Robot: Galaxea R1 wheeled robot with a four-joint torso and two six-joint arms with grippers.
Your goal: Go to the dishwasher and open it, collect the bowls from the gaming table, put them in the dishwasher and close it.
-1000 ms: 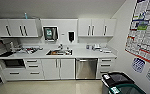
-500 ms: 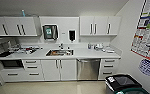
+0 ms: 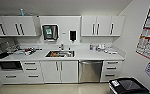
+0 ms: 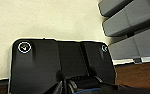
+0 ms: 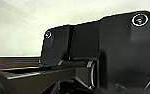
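Standing shut under the counter (image 3: 101, 58), the dishwasher (image 3: 90, 71) neighbours a black bin (image 3: 128, 86).

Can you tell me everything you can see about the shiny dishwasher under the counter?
The dishwasher is a built-in unit with a brushed-steel front that looks silvery grey. A bar handle runs along its top edge. Its door is shut, flat and upright. It sits under the white countertop, right of the sink, with white cupboard doors on one side and white drawers on the other. Its bottom meets the floor.

dishwasher (image 3: 90, 71): brushed steel | cabinets (image 3: 59, 71): white | bin (image 3: 128, 86): black
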